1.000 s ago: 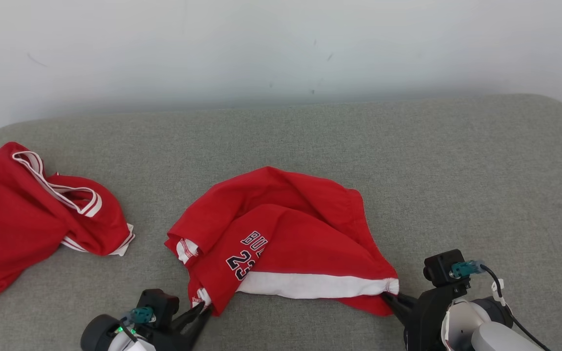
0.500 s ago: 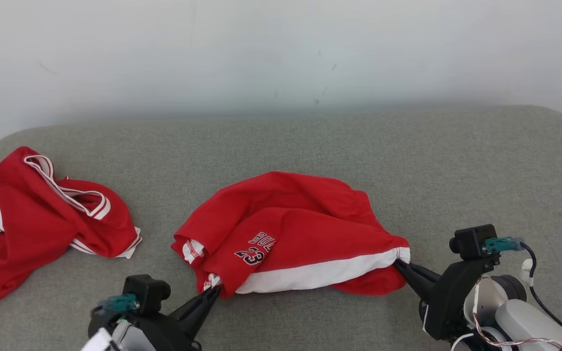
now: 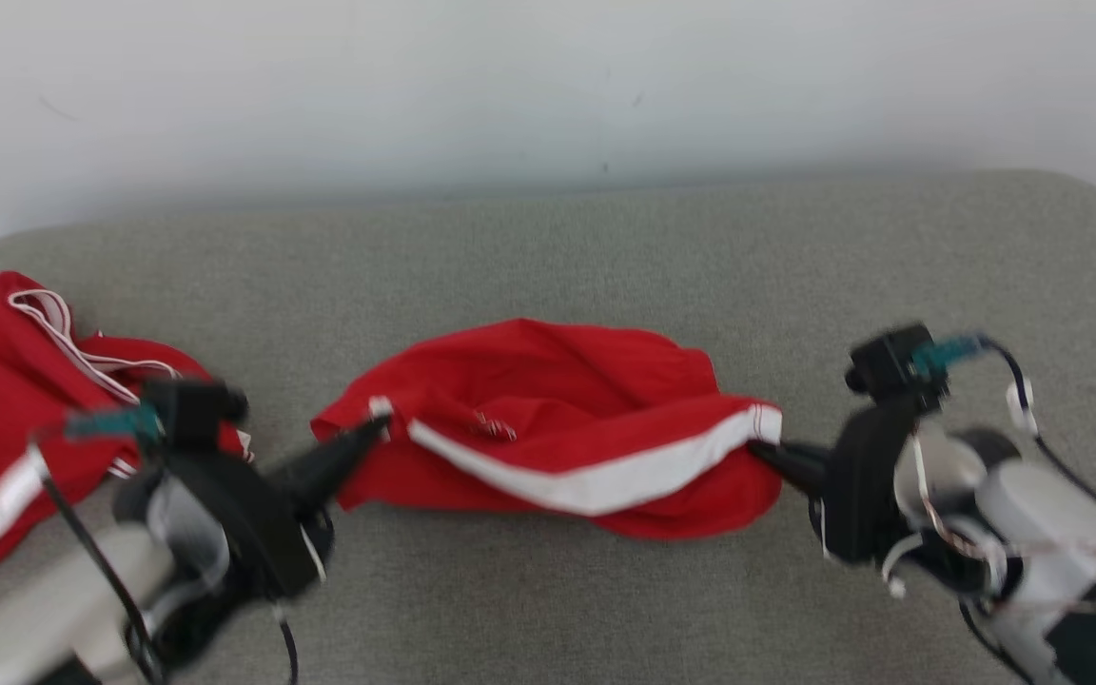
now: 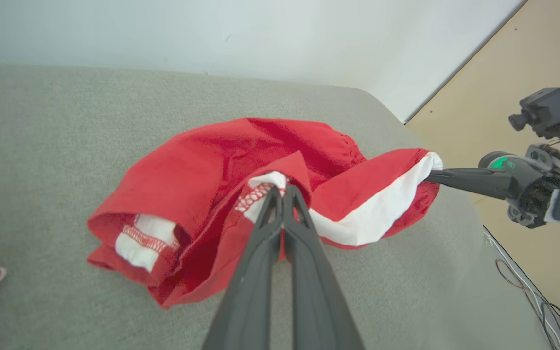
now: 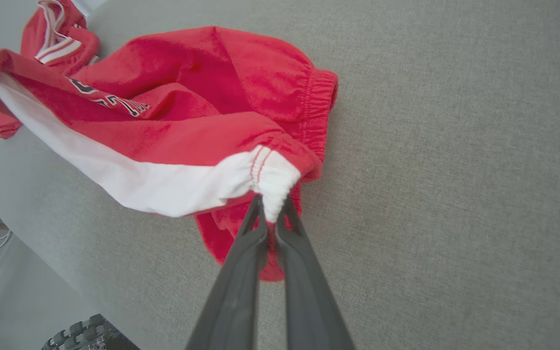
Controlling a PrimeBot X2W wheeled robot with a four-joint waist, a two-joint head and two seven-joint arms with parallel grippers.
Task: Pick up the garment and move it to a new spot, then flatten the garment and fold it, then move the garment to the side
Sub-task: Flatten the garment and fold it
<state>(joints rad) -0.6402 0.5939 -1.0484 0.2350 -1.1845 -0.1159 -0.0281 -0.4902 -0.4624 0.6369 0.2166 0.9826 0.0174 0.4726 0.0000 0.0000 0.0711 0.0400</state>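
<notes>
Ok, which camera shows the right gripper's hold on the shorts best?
Right wrist view: close up, right gripper pinching the shorts at their white corner. Head view blurs it; left wrist view shows it small, side-on.

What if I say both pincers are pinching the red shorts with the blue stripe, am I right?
Not quite: the stripe is white, not blue, as the right wrist view shows. The left pincer and the right pincer are both pinching the red shorts.
</notes>
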